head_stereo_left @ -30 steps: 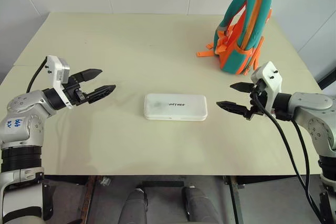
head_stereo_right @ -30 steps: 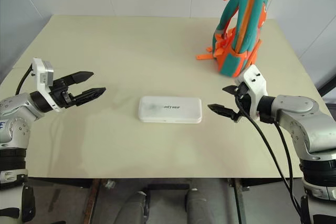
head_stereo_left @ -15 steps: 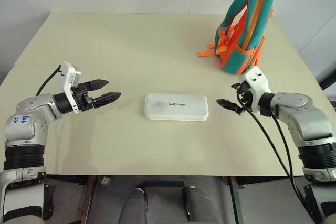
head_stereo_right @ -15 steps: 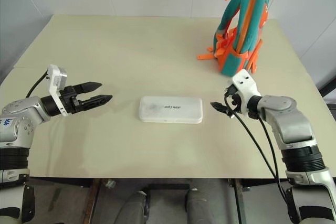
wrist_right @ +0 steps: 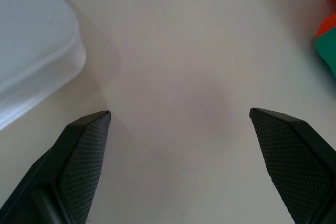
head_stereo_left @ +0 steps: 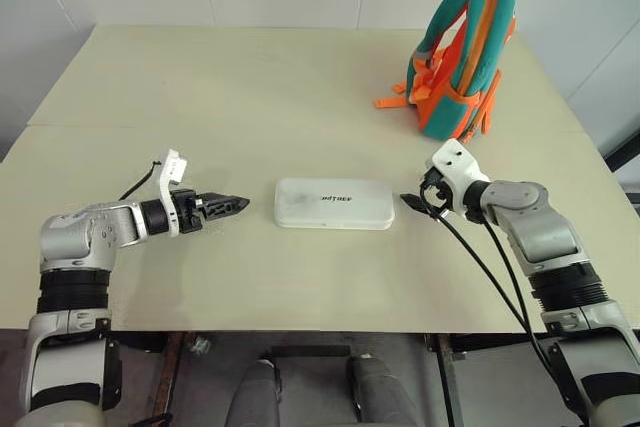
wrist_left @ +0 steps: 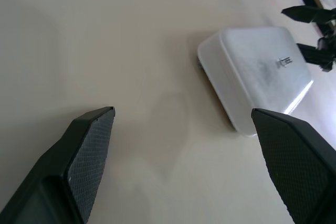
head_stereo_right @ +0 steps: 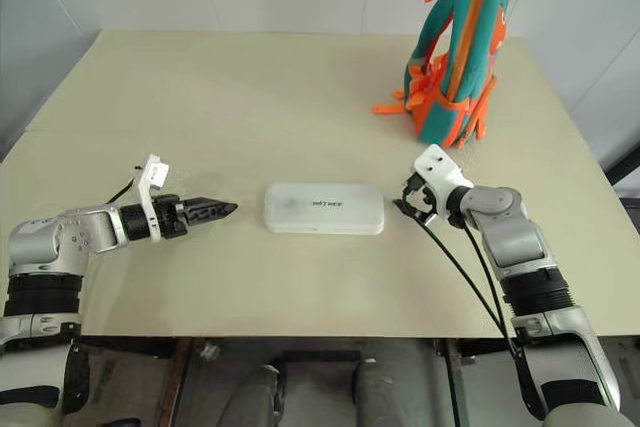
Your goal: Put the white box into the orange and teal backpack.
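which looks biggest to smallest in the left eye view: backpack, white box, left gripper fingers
1. the orange and teal backpack, largest, though it stands farther back on the table
2. the white box, lying flat
3. the left gripper fingers, smallest

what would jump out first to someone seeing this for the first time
The orange and teal backpack stands upright at the table's far right. The white box lies flat mid-table, with the left end effector and right end effector open at its two ends, neither touching it.
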Robot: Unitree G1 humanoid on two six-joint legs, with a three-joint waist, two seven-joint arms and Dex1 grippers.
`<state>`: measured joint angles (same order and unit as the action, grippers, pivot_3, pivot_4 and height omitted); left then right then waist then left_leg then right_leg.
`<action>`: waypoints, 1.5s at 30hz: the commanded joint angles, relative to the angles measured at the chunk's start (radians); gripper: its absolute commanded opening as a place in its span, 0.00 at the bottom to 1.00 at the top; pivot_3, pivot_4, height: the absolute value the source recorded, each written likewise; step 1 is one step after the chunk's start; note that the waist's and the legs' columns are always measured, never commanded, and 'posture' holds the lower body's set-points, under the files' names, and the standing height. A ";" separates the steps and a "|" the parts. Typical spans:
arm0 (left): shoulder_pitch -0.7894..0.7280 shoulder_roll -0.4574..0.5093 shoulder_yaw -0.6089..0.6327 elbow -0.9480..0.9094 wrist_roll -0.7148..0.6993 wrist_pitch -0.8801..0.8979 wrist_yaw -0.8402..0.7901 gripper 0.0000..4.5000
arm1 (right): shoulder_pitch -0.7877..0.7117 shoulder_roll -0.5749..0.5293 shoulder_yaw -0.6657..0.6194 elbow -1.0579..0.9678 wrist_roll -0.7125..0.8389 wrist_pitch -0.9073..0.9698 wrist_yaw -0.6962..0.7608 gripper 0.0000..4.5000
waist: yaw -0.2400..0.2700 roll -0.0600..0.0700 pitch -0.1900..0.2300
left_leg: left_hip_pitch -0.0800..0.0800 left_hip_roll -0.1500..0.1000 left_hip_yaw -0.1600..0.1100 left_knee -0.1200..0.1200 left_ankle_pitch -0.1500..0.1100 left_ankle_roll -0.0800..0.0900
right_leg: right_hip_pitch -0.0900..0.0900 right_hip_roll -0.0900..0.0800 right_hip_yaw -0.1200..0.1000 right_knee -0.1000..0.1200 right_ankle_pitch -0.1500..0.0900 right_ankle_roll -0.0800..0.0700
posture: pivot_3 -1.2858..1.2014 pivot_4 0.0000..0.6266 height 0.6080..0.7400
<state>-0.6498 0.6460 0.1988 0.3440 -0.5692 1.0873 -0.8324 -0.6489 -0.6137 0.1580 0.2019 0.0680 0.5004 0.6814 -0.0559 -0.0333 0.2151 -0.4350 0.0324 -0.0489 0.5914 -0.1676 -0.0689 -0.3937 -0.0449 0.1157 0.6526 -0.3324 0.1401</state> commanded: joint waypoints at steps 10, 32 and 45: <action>-0.191 -0.077 0.040 0.327 -0.027 0.091 0.000 0.99 | 0.020 0.022 -0.014 -0.070 -0.006 -0.003 0.017 1.00 | 0.000 0.000 0.000 | 0.000 0.000 -0.001 0.001 0.000 0.000 | 0.000 0.000 0.000 0.000 0.000 0.000 | 0.52 0.24 1.00; -0.344 -0.191 -0.164 0.574 0.146 -0.018 -0.235 0.99 | -0.006 0.073 -0.007 -0.073 -0.024 -0.009 0.010 1.00 | 0.003 0.000 0.000 | 0.001 -0.001 -0.001 0.000 0.000 0.000 | 0.001 0.000 0.000 0.000 0.000 0.001 | 0.52 0.24 1.00; -0.286 -0.132 -0.066 0.549 0.161 -0.091 -0.114 0.99 | 0.004 0.081 -0.008 -0.084 -0.045 0.006 0.011 1.00 | -0.004 0.000 0.000 | 0.006 -0.001 -0.001 0.000 0.000 0.000 | 0.005 0.000 0.000 0.001 0.000 0.001 | 0.52 0.24 1.00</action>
<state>-0.9651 0.4756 0.1095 0.8558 -0.4328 1.0046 -1.0150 -0.6451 -0.5219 0.1564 0.1501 0.0256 0.5091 0.6879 -0.0603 -0.0332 0.2151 -0.4274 0.0315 -0.0494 0.5914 -0.1673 -0.0692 -0.3881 -0.0449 0.1162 0.6531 -0.3323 0.1406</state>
